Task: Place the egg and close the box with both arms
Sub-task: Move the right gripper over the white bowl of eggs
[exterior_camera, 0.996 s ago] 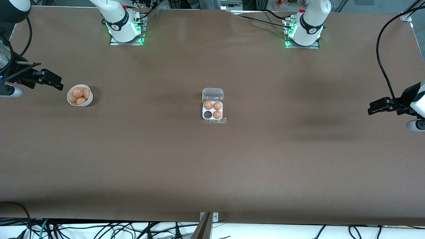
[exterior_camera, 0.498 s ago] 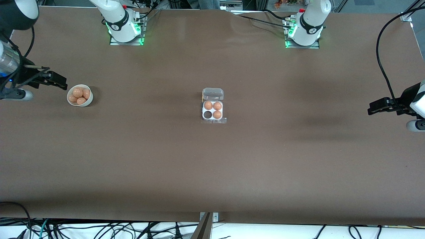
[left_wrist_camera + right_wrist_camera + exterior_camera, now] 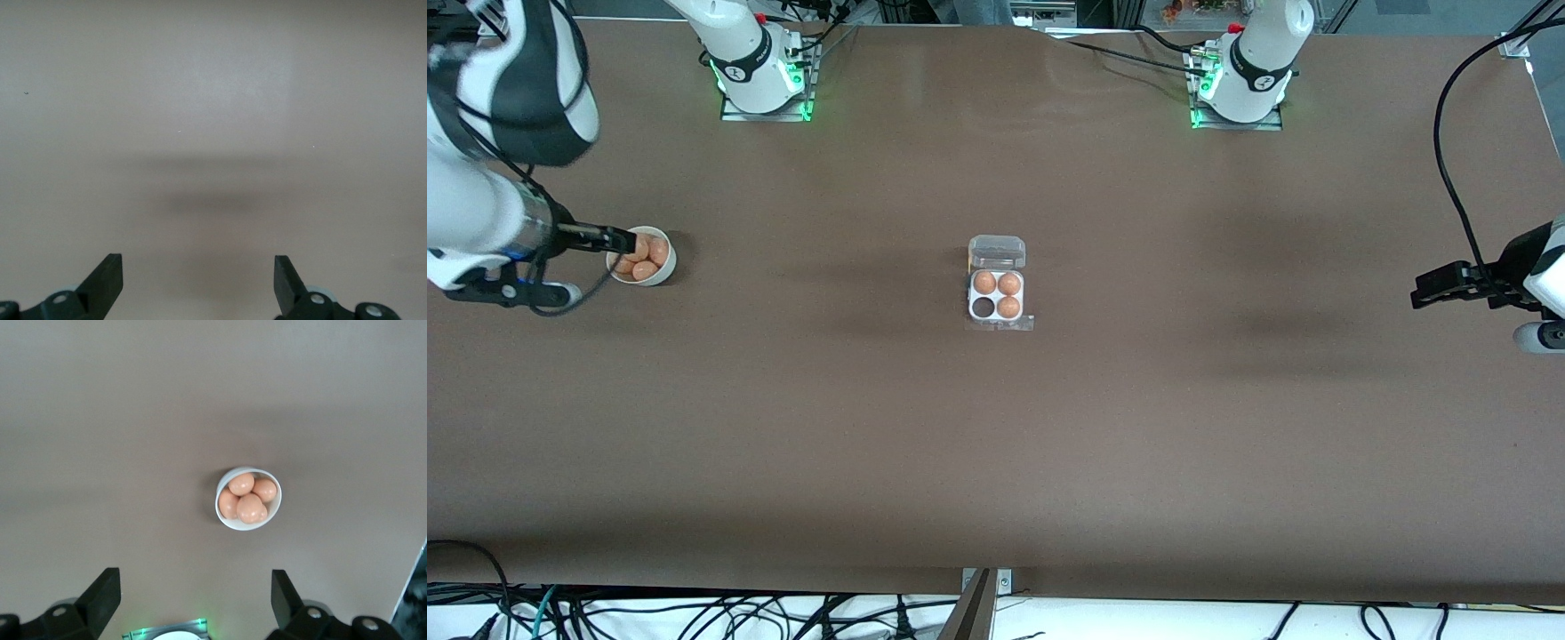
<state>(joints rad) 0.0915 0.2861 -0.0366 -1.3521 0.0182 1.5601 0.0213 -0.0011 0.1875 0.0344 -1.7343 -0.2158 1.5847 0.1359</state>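
A: Where do the eggs lie against the grippers?

B: Loose eggs (image 3: 245,499) sit heaped in a white bowl (image 3: 665,271) toward the right arm's end of the table (image 3: 996,444). The right gripper (image 3: 618,240) hangs over the bowl's rim, fingers (image 3: 101,595) spread wide, nothing between them. The right wrist view looks down on the bowl from well above.

A: And the box?

B: The box (image 3: 997,284) is mid-table, lid (image 3: 997,251) standing open on the side toward the robots' bases. Three cells are filled; the empty cell (image 3: 983,308) is in the row nearer the front camera, on the right arm's side. It is well apart from both grippers.

A: Left arm?

B: It waits. The left gripper (image 3: 1436,289) is over bare table at its own end, fingers (image 3: 107,279) apart and empty; its wrist view shows only tabletop and a soft shadow.

A: Anything hard to read?

B: The exact egg count in the bowl: the gripper covers part of it in the front view and the eggs overlap. The right arm is blurred and cut off at the frame edge.

A: Change from a second ago?

B: The right gripper has moved from beside the bowl to over it. Box, bowl and left gripper are unmoved.
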